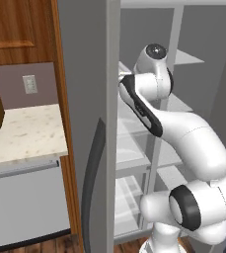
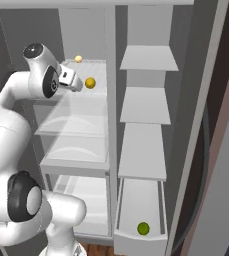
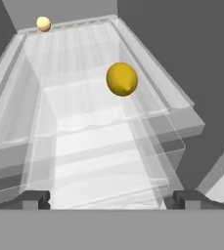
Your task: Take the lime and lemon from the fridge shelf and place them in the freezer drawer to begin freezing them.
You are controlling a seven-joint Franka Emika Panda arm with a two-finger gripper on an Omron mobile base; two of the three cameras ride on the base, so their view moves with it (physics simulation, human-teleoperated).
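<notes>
one smooth round lemon (image 3: 122, 79) on translucent glass fridge shelf (image 3: 84, 132), end effector (image 3: 111, 199) spread

base views flank fridge shelf (image 2: 93, 67), shared

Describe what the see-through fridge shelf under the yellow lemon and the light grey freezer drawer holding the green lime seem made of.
Fridge shelf: looks like clear glass or plastic, since lower shelves show through it. Freezer drawer: opaque matte grey, probably plastic; no shine to confirm.
</notes>
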